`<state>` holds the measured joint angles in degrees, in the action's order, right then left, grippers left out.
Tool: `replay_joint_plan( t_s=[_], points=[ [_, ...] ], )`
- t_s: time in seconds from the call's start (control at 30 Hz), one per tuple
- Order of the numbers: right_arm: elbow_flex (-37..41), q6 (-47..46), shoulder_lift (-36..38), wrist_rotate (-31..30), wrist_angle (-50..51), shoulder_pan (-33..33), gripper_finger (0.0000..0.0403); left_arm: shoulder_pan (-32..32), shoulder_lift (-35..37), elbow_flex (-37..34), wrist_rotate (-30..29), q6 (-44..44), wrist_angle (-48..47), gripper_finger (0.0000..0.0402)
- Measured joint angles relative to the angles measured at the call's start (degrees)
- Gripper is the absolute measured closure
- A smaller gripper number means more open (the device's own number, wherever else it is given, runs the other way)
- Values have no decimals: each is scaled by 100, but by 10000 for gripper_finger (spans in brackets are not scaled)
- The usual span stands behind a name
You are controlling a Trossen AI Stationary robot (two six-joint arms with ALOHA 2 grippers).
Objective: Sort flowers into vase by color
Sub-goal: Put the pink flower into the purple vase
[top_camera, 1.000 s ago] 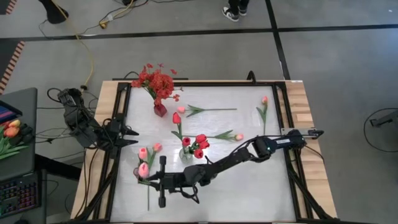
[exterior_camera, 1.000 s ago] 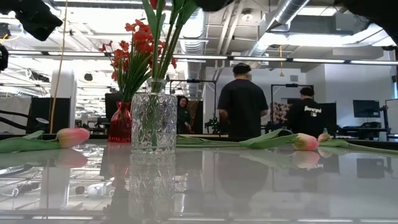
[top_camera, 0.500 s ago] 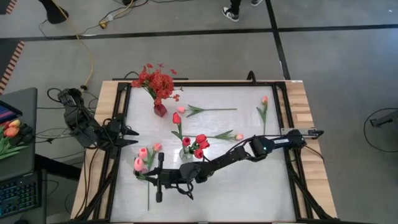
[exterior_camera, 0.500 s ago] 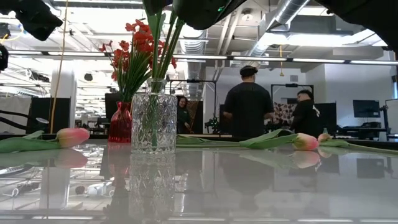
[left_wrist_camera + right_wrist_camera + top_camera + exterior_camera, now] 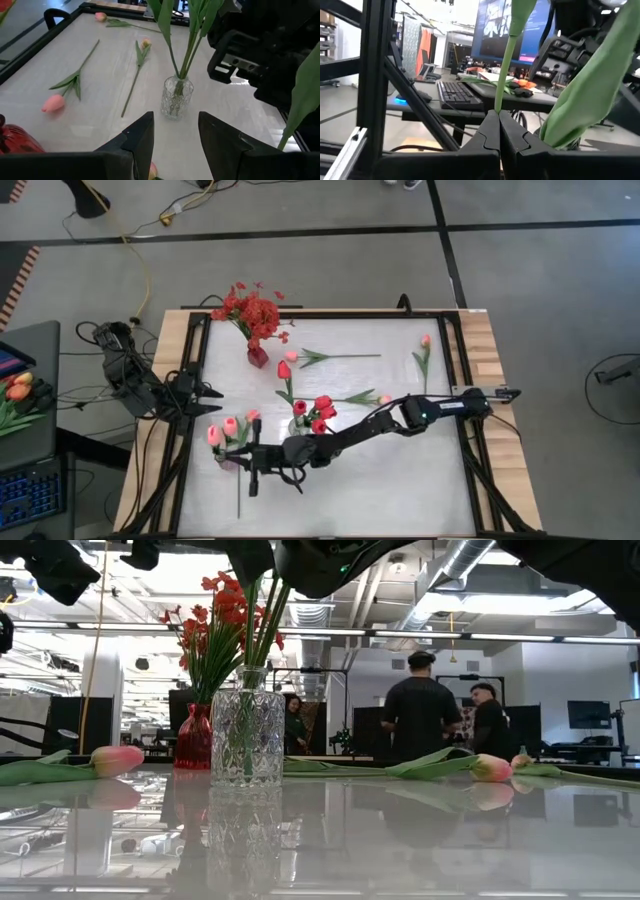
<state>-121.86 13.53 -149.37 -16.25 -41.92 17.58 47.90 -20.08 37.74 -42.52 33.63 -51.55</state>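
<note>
My right gripper (image 5: 236, 461) reaches across the table to its near left part and is shut on a pink tulip, whose bud (image 5: 213, 435) shows just beyond the fingers. Behind the arm stands a clear glass vase (image 5: 300, 426) holding red tulips (image 5: 322, 411). At the far left, a small red vase (image 5: 258, 358) holds a bushy red spray (image 5: 250, 310). One pink tulip lies flat next to the held one, another stands in a small pink vase. My left gripper (image 5: 175, 140) waits open at the table's left edge, touching nothing. My right gripper pinches the tulip's thin green stem (image 5: 496, 102) between its two fingers, at their free ends. The fingers come about level from the table's right and lie across the stem. A long green leaf (image 5: 580, 95) hangs beside the hold. The flower's ends lie outside the wrist view.
More flowers lie flat on the white table: a pink tulip (image 5: 291, 356) mid-table, a pink one (image 5: 385, 400) beside the right arm, another (image 5: 425, 340) at the far right. People stand in the room behind (image 5: 420, 715).
My right gripper, still shut on the pink tulip, has moved toward the table's far edge and slightly down. The tulip's bud has travelled with it toward the far edge, and also to the left. In the low view the arm has sunk into the top of the picture.
</note>
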Motion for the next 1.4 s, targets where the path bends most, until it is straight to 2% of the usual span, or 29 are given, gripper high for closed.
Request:
replay_joint_plan(
  t_s=[0.23, 0.57, 0.93, 1.4],
  points=[
    [0, -123, 0, 148, 249, -13, 379, 2, 0, 0, 9, 0, 0, 260],
    [0, -147, 1, 140, 350, -36, 319, 0, 0, 0, 72, 0, -2, 260],
    [0, -903, 14, 138, 877, -142, 254, 1, 0, 0, 72, -20, -2, 260],
    [-1070, -1222, 73, 135, 3541, -135, 173, 2, 0, 0, 136, -24, -4, 260]
  ],
)
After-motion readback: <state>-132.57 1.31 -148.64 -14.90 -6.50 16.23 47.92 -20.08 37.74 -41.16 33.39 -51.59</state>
